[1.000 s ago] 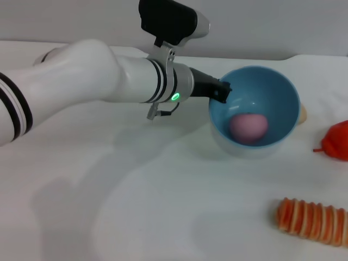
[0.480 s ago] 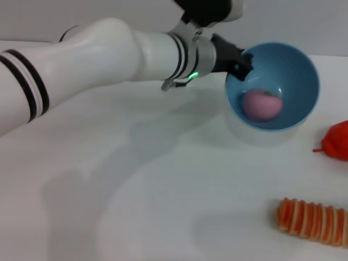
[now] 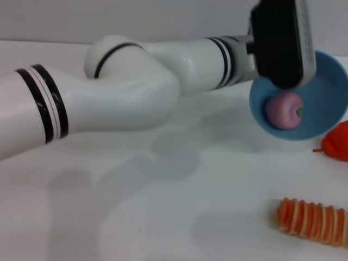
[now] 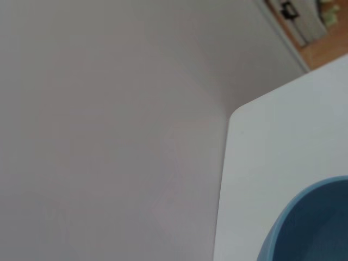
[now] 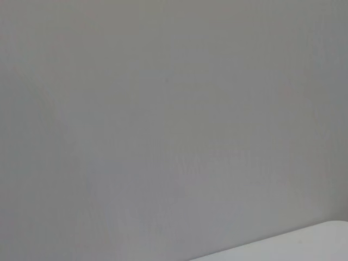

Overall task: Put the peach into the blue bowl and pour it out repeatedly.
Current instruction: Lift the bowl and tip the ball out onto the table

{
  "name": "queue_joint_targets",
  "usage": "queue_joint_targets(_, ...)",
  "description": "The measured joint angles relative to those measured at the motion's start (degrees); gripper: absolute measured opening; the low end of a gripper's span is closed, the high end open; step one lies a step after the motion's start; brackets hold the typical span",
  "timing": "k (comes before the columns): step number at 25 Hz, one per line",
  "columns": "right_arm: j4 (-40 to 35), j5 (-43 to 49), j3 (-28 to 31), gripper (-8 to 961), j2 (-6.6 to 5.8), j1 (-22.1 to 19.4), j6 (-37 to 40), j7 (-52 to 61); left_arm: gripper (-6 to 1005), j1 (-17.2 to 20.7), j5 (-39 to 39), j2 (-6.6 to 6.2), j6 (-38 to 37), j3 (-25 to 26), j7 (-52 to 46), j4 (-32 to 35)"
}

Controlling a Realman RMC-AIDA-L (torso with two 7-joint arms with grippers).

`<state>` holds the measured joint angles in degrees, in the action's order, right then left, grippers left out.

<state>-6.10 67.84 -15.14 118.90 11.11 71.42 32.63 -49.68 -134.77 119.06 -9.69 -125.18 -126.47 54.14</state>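
Blue bowl (image 3: 321, 117) lifted off desk (image 3: 163, 217), tipped, peach (image 3: 283, 110) inside; pour not done. Left pincer hidden, grip unreadable.

A white table (image 3: 163, 217) fills the foreground, lit softly so faint grey shadows lie across it. Behind it stands a plain pale grey wall (image 3: 109, 19). In the left wrist view, a strip of brown floor (image 4: 321, 46) shows past the table's rounded corner.
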Motion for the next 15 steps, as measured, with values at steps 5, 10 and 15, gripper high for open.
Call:
queue_joint_targets(5, 0.1, 0.0, 0.1, 470, 0.02, 0.1, 0.1, 0.0, 0, 1.4, -11.2, 0.02, 3.6, -3.8, 1.4, 2.2)
queue_joint_targets(10, 0.1, 0.0, 0.2, 470, 0.01, 0.7, 0.1, 0.0, 0, 4.7, -17.8, 0.03, 11.2, -6.2, 6.9, 4.3)
queue_joint_targets(15, 0.2, 0.0, 0.8, 469, 0.01, 1.6, 0.4, 0.2, -1, 5.8, -18.2, 0.02, 16.3, -8.3, 14.9, 3.5)
